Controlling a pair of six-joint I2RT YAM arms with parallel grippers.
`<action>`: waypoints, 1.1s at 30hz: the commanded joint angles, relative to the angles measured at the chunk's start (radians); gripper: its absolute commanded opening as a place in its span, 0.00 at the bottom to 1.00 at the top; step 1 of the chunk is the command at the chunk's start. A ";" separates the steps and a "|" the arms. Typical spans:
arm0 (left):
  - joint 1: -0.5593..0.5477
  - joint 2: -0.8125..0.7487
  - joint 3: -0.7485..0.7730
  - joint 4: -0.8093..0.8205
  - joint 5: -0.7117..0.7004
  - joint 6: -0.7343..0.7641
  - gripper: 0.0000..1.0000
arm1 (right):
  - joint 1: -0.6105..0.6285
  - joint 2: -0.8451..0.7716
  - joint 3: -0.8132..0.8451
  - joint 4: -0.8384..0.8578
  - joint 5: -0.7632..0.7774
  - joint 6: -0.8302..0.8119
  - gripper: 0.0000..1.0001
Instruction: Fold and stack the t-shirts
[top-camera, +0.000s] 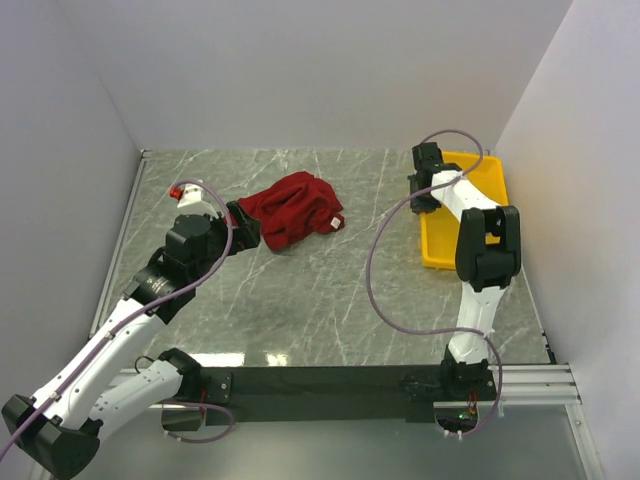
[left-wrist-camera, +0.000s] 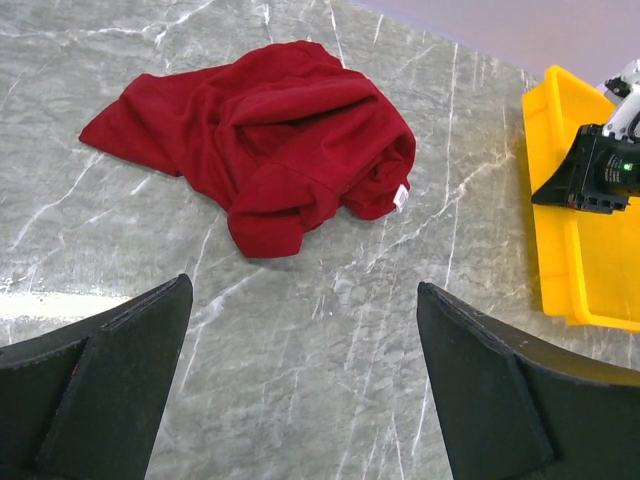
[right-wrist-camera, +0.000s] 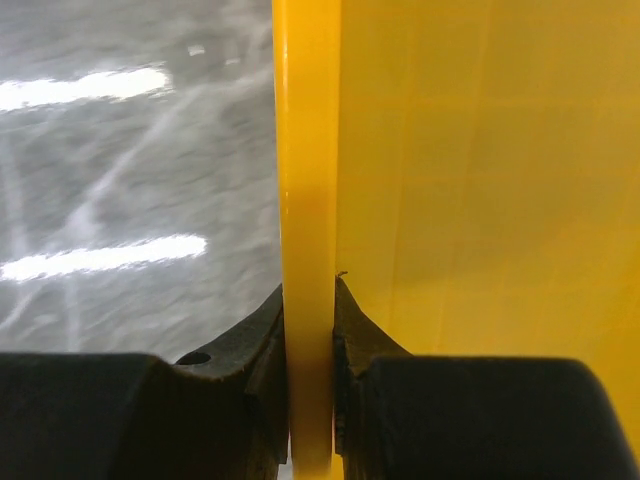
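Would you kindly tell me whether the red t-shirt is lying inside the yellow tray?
No, the t-shirt lies crumpled on the table, well apart from the yellow tray.

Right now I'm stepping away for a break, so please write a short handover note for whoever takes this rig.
Left tool: open, empty, close to the shirt but not touching it.
Right tool: shut on the side wall of the yellow tray.
Dark red t-shirt: crumpled on the table, outside the tray.
Done: no fold yet.
Left: spread it flat, fold it, stack it.
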 joint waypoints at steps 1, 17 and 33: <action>0.004 -0.007 0.008 0.016 0.009 -0.002 0.99 | -0.037 0.022 0.105 0.061 0.039 -0.061 0.00; 0.005 0.078 0.045 0.033 0.028 -0.011 0.99 | -0.145 0.262 0.397 0.022 -0.064 -0.262 0.27; 0.005 0.245 0.081 0.124 0.176 0.032 0.99 | -0.159 -0.070 0.127 0.154 -0.273 -0.471 0.89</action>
